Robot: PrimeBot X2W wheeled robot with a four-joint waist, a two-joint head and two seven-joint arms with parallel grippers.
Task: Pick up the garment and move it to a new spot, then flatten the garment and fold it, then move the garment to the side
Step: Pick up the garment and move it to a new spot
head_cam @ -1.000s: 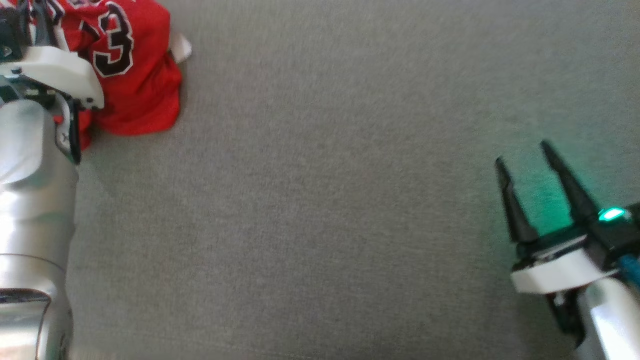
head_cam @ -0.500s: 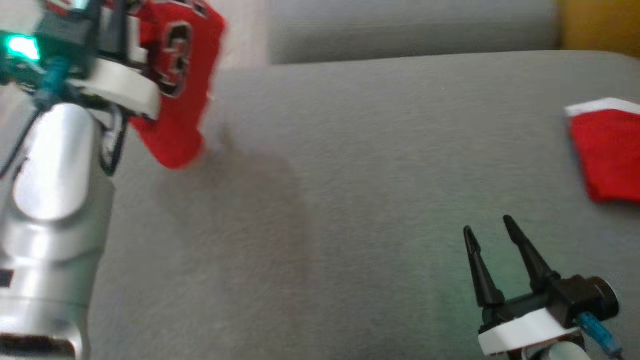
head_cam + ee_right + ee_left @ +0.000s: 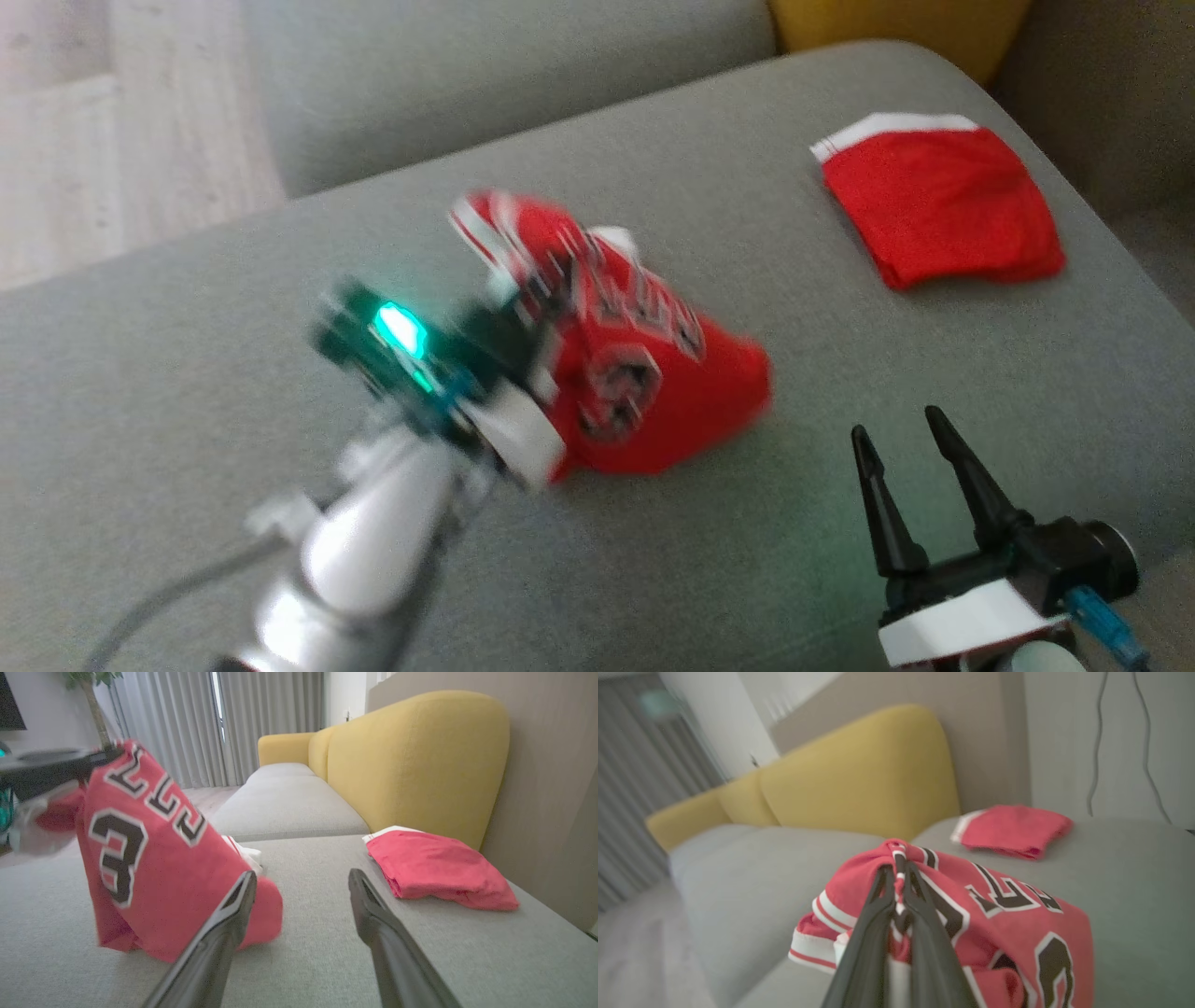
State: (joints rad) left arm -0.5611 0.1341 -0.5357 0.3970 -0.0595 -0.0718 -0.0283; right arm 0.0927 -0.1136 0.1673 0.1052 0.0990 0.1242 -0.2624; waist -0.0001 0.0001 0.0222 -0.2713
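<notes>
We see a red fabric jersey point(image 3: 672, 411) with black, white-edged numerals and white-striped trim; at two o'clock from it, a plain red folded cloth point(image 3: 943, 210) with a white band; a grey woven sofa seat point(image 3: 187, 373); a mustard-yellow padded backrest point(image 3: 411, 760).

Black tapered fingers point(image 3: 880, 509), white cuff point(image 3: 962, 630), seemingly silver forearm point(image 3: 364, 551).

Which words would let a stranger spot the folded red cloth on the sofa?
On the grey sofa seat, look towards the yellow backrest. The folded red cloth lies flat there. Unlike the lettered red jersey nearby, it is plain, with one white edge.
</notes>
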